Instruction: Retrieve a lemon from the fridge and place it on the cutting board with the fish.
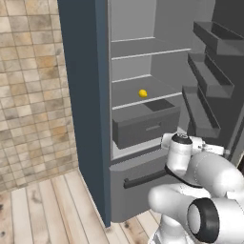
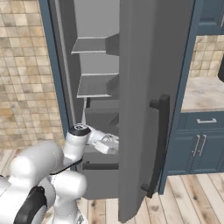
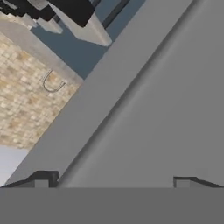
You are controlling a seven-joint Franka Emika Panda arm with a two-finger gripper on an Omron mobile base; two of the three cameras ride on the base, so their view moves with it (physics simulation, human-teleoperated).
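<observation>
The fridge (image 1: pixel 86 95) stands open, and its grey door (image 2: pixel 148 109) is swung out to the right. A small yellow lemon (image 1: pixel 143 93) lies on the middle inner shelf, above the closed grey drawer (image 1: pixel 145 126). My gripper (image 2: pixel 112 144) hangs low in front of the fridge, below the drawer and right beside the inner face of the door. In the hand view the gripper (image 3: pixel 113 183) is open, its fingertips (image 3: pixel 41 181) far apart and empty, facing a plain grey fridge panel. The lemon is well above and behind the gripper. The cutting board and the fish are out of view.
Door shelves (image 1: pixel 205 76) jut out on the right, close to my arm. A dark bar handle (image 1: pixel 143 178) crosses the lower fridge drawer. Navy cabinets (image 2: pixel 201 144) under a stone counter (image 2: pixel 203 94) stand right of the door. A tiled wall (image 1: pixel 28 95) and wooden floor (image 1: pixel 47 209) lie to the left.
</observation>
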